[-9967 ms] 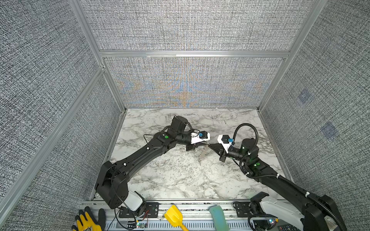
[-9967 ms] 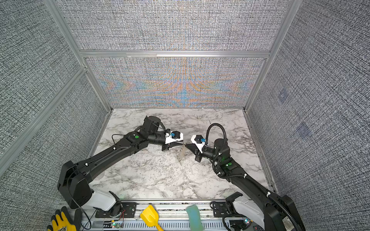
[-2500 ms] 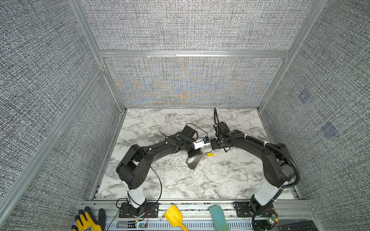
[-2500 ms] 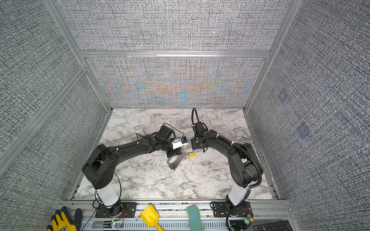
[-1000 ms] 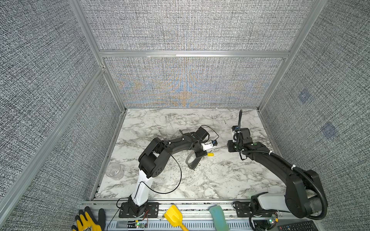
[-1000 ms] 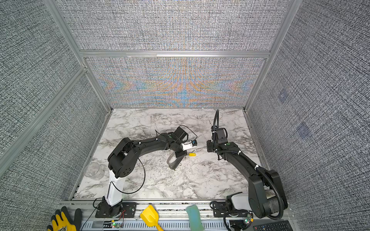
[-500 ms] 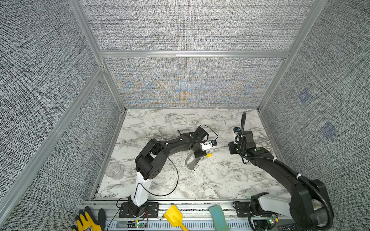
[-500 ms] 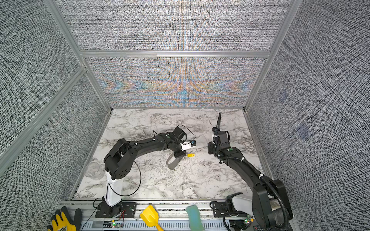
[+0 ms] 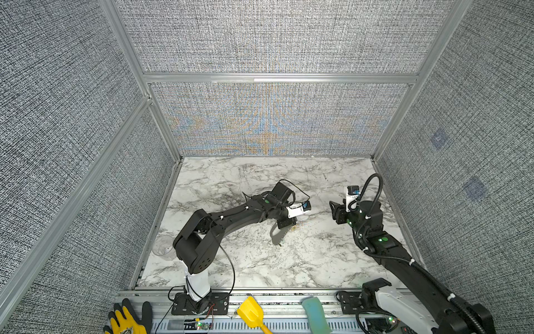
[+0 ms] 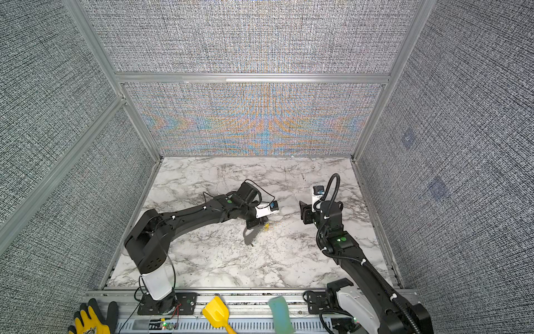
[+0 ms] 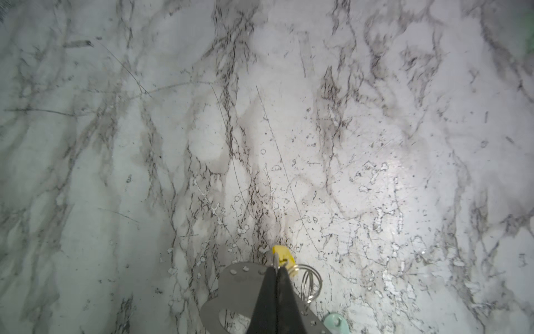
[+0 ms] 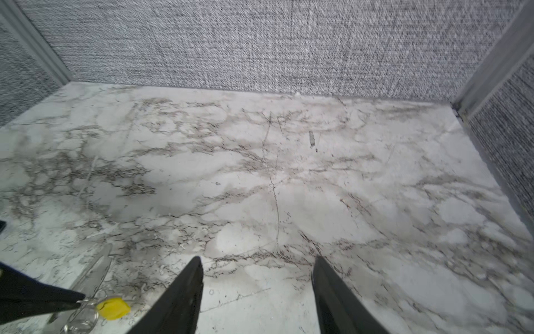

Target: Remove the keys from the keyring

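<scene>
Two keys show beside the keyring (image 11: 239,282). The yellow-tagged key (image 11: 284,256) sits at the plate's holed edge, and the teal-tagged key (image 11: 335,322) lies just beside the plate. Whether either is joined to the plate through the wire ring (image 11: 310,284) cannot be told. The left gripper (image 11: 276,267) has its jaws pressed together on that holed edge, right at the yellow tag, probably to steady the plate near the middle of the tabletop (image 9: 260,269) while a key is worked off. The right gripper (image 12: 257,260) stands well apart toward the right edge, with its jaws wide and empty, apparently free to approach a key. The tabletop is white and marble-patterned, with grey veins, scratches and specks. Grey woven panels (image 9: 274,37) in aluminium framing enclose it on three sides.
</scene>
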`<state>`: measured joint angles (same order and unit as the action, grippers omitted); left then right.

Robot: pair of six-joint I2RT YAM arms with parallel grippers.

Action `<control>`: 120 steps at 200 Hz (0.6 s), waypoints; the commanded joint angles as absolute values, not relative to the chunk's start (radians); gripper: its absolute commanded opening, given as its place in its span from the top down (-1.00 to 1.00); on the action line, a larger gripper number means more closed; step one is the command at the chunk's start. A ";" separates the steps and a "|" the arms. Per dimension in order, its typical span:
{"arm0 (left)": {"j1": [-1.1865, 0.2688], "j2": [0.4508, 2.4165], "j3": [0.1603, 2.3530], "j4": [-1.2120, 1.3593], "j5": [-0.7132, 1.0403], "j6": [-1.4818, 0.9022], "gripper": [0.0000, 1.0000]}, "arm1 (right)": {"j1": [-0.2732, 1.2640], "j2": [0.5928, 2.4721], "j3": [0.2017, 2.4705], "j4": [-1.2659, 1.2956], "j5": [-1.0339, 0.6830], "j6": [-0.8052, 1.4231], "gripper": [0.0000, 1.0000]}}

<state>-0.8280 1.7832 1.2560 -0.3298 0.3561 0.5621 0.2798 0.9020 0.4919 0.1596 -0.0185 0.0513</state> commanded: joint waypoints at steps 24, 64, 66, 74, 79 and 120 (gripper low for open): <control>-0.818 1.655 1.197 -0.249 0.424 0.565 1.00 | 0.289 0.838 0.441 0.253 -0.271 -0.138 -0.16; -0.811 1.513 1.116 -0.123 0.439 0.499 1.00 | 0.299 0.834 0.467 0.181 -0.454 -0.221 -0.11; -0.811 1.507 1.111 -0.114 0.440 0.498 1.00 | 0.301 0.837 0.470 0.173 -0.462 -0.227 -0.11; -0.809 1.482 1.098 -0.087 0.457 0.497 1.00 | 0.310 0.843 0.492 0.148 -0.492 -0.243 -0.09; -0.808 1.468 1.090 -0.072 0.468 0.498 1.00 | 0.317 0.845 0.501 0.137 -0.510 -0.254 -0.07; -0.783 1.406 1.074 -0.015 0.565 0.467 1.00 | 0.359 0.857 0.591 0.042 -0.584 -0.341 -0.02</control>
<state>-0.7948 1.4277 1.0740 -0.0998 0.4789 0.4988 0.3428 0.8524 0.5480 0.1135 -0.4946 -0.2588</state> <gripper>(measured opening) 0.050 0.518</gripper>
